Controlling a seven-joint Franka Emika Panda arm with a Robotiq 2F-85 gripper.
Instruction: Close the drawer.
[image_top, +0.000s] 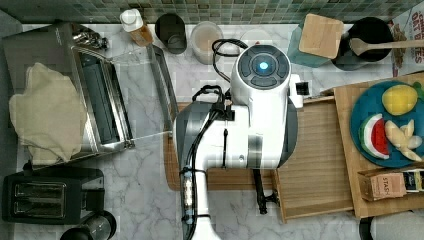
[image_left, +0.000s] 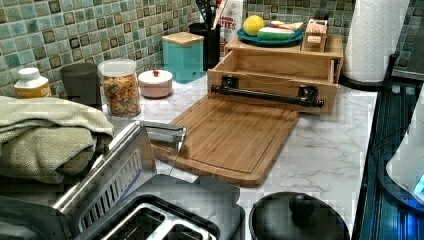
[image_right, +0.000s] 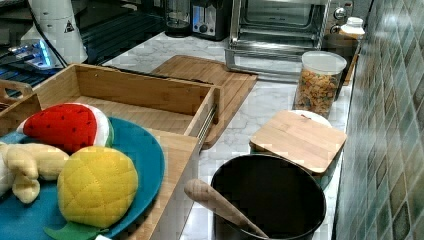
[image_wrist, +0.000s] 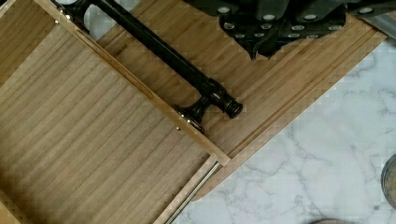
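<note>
Hanging above the bamboo cutting board (image_wrist: 299, 70), the claw (image_wrist: 261, 44) shows in the wrist view as a dark, screw-studded block at the frame's edge; whether its fingers are spread or closed cannot be told, and nothing is seen in its hold. Close beside it runs the black bar handle (image_wrist: 187, 77) of the drawer (image_wrist: 93, 144), with a strip of bare board between claw and handle. Beyond the board's rounded edge lies open marble counter (image_wrist: 327, 158).

The drawer stands pulled well out of its wooden box (image_left: 280, 47), its front overhanging the cutting board. It is shallow and light-wooded, with a raised rim, a finely grained bottom and a metal slide rail along one side (image_wrist: 194, 189). The handle is a long dark rod on two brackets (image_left: 267, 95). The inside of the drawer is bare wood.

On the box top, farther from the claw than the drawer, a blue plate (image_right: 145, 160) carries a toy watermelon slice (image_right: 67, 125), a yellow toy fruit (image_right: 97, 185) and a pale toy piece (image_right: 30, 167). A black pot (image_right: 275, 200) holds a wooden spoon (image_right: 220, 205); a clear jar (image_left: 120, 87) holds coloured cereal. A teal canister with a wooden lid (image_left: 183, 52) stands by the tiled wall. The toaster oven's door (image_top: 145, 90) is folded down on the far side of the board from the drawer.
</note>
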